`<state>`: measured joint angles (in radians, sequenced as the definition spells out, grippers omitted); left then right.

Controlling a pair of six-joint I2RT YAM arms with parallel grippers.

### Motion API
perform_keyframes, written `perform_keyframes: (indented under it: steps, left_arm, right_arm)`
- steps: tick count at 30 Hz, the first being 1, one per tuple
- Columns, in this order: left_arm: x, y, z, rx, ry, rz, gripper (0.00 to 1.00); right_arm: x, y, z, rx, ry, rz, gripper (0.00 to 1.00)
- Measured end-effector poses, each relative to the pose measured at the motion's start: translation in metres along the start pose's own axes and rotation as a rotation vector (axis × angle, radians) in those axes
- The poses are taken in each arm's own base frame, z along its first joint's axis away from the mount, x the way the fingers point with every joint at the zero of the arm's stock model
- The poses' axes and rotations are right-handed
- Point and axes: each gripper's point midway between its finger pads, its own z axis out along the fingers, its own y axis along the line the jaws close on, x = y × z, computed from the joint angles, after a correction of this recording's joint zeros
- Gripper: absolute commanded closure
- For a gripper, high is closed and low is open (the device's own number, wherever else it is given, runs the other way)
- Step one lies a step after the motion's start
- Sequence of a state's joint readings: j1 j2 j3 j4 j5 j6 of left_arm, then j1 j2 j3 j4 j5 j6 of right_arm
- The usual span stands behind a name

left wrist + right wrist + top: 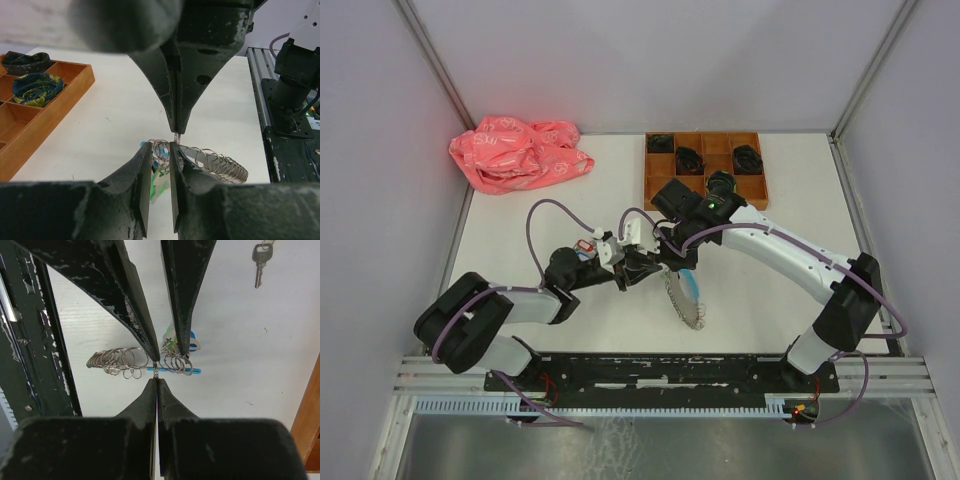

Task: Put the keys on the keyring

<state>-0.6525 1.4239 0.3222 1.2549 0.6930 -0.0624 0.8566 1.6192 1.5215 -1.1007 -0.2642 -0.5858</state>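
1. Right gripper (156,382) is closed tight. Its tips pinch a thin wire loop of the keyring (117,360) at the centre of the right wrist view.
2. Left gripper (170,355) comes down from the top of that view. Its jaws stand a little apart and straddle the ring's strung pieces and small coloured tags. Whether its pads press on anything I cannot tell.
3. In the top view the keyring sits at the middle of the table (240,365), hanging just below the two meeting grippers. The silvery loops and light-blue section trail toward the lower right.
4. One key (259,262) lies flat on the table in the upper right of the right wrist view, well apart from the ring. Neither gripper carries a key.
5. The step in hand looks like steadying and presenting the ring between the two arms, not yet threading.
6. The next move probably calls for the right gripper to hand over the ring. The left would then close on the ring as the right opens.
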Motion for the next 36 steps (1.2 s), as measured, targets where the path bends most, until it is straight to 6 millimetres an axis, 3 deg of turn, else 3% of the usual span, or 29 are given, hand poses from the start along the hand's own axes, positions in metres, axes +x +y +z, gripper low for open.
perform_keyframes:
  steps: [10,36]
  left_arm:
    - [-0.001,-0.011,0.004,0.063,-0.012,0.011,0.70]
    - [-0.007,-0.004,-0.003,-0.017,-0.088,0.030,0.70]
  right_arm:
    - [0.001,0.001,0.000,-0.003,0.006,-0.005,0.99]
    - [-0.015,-0.009,-0.017,0.079,-0.081,-0.055,0.99]
